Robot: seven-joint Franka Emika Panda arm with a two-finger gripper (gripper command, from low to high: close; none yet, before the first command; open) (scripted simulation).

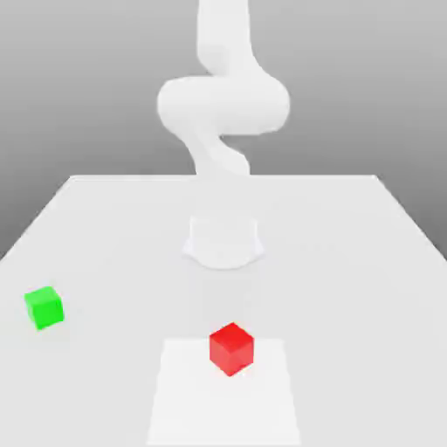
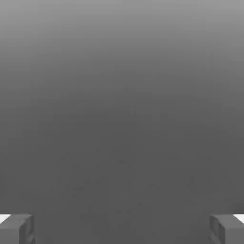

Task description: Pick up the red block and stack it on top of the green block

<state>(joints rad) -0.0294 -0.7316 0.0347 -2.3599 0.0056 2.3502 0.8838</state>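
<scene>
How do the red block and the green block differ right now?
The red block is red; the green block is green. Red sits on a paler square patch near the front middle, green on the plain table toward the exterior view's left. Both are similar-sized plain cubes, standing apart.

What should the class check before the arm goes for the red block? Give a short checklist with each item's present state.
1. Gripper open, nothing between its fingertips: ok.
2. Red block resting free on the table: ok.
3. Green block apart from the red block, toward the exterior view's left: ok.
4. Top of the green block bare for stacking: ok.
5. Gripper lined up over the red block: not yet; the hand view shows no block.
</scene>
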